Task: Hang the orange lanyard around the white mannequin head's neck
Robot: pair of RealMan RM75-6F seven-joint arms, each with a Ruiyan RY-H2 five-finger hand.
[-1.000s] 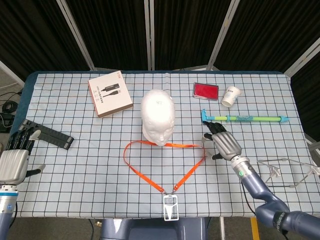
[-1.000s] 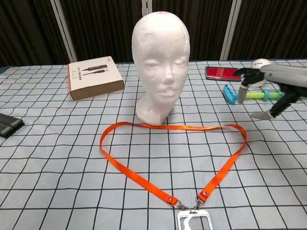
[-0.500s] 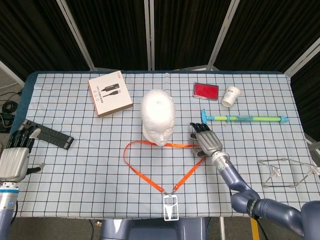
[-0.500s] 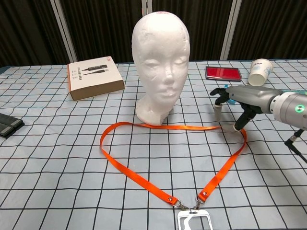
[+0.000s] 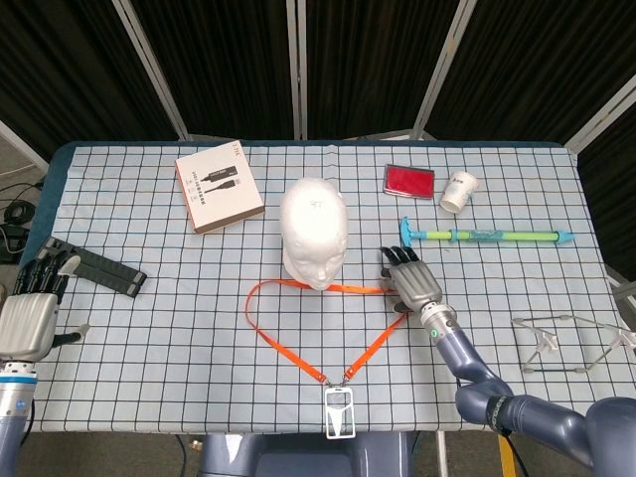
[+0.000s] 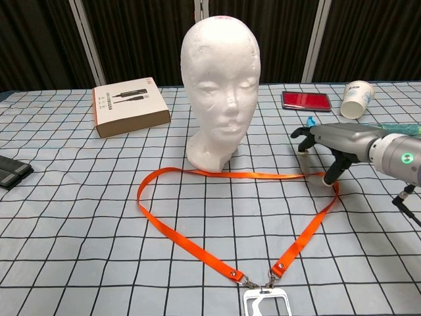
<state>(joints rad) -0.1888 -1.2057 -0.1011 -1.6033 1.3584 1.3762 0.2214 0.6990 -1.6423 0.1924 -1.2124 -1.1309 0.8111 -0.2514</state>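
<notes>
The white mannequin head (image 5: 314, 234) (image 6: 220, 92) stands upright mid-table, its neck bare. In front of it the orange lanyard (image 5: 286, 348) (image 6: 263, 175) lies flat in a wide loop, with its white badge holder (image 5: 339, 410) (image 6: 266, 304) at the near edge. My right hand (image 5: 412, 281) (image 6: 332, 140) rests at the loop's right corner, fingers spread and pointing down. One fingertip (image 6: 327, 179) touches the strap there, and nothing is gripped. My left hand (image 5: 30, 316) hangs off the table's left front edge with fingers apart, holding nothing; only the head view shows it.
A brown-and-white box (image 5: 219, 187) (image 6: 128, 105) lies back left. A red case (image 5: 408, 180) (image 6: 306, 100) and paper cup (image 5: 458, 191) (image 6: 357, 99) sit back right. A green-blue stick (image 5: 487, 236) lies behind my right hand. Also present are a black object (image 5: 99, 268) at left and a wire frame (image 5: 566, 343) at right.
My right hand swung left from beside the green-blue stick to the lanyard's right corner and lowered its fingertips to the strap. The lanyard and left hand stayed put.
</notes>
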